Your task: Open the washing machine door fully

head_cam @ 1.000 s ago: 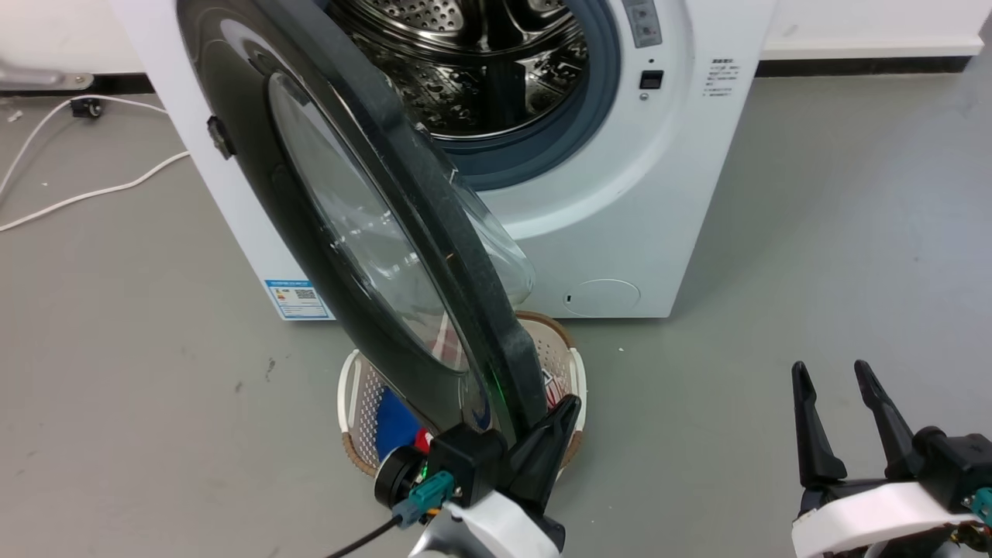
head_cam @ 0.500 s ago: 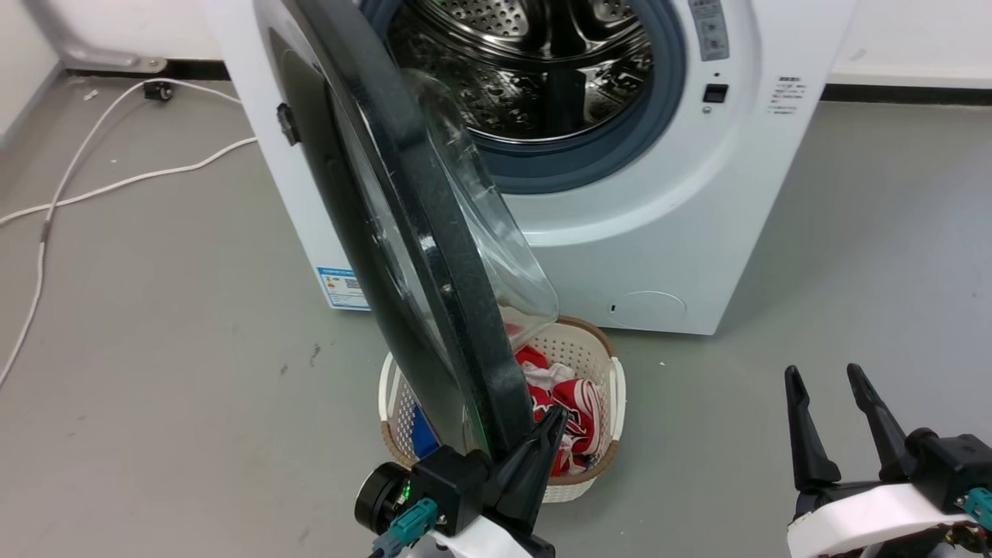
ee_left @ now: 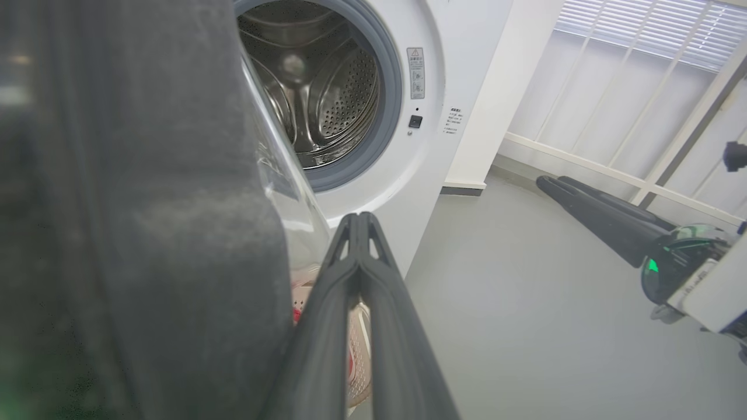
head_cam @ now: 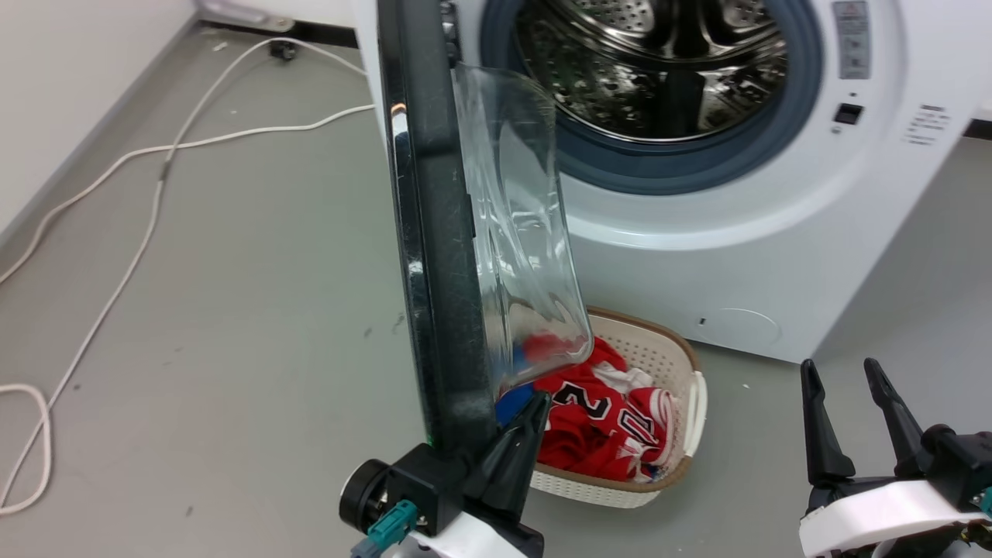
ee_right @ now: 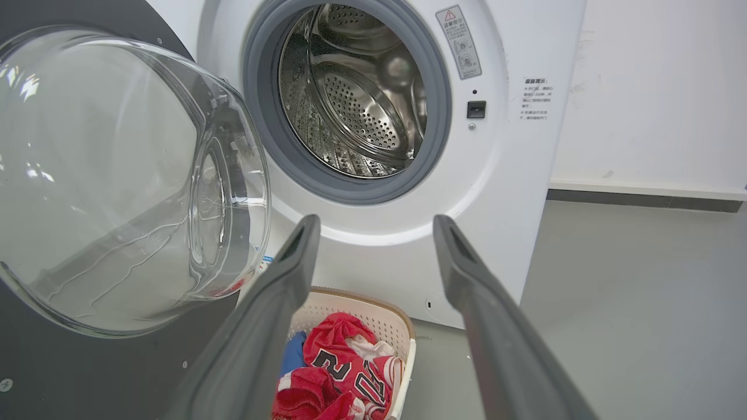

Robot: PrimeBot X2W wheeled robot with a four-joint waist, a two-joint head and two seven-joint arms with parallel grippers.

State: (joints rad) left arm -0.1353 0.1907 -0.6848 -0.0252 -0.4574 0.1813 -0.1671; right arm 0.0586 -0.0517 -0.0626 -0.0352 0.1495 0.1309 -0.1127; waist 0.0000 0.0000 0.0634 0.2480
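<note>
Washing machine door (head_cam: 434,256): logged edge-on in head view, 12 to 6 o'clock; judged half-open. Found left gripper (head_cam: 535,403) pinched together, empty, against door's inner rim at 6; likely pushing, not gripping. Noted right gripper (head_cam: 841,364) at 4, spread, empty, idle. Left wrist: saw door at 9, grey floor (ee_left: 525,326) at 4. Right wrist: saw laundry basket (ee_right: 373,318) at 6, white wall (ee_right: 642,87) at 2.

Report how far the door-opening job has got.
Done: the washing machine door is unlatched and stands roughly edge-on to the head camera, well clear of the steel drum. In hand: the left gripper, fingers shut together, appears to rest against the door's inner side near its free edge. Left: the door looks short of fully open, so it likely needs pushing wider. The right gripper is open and idle.
</note>
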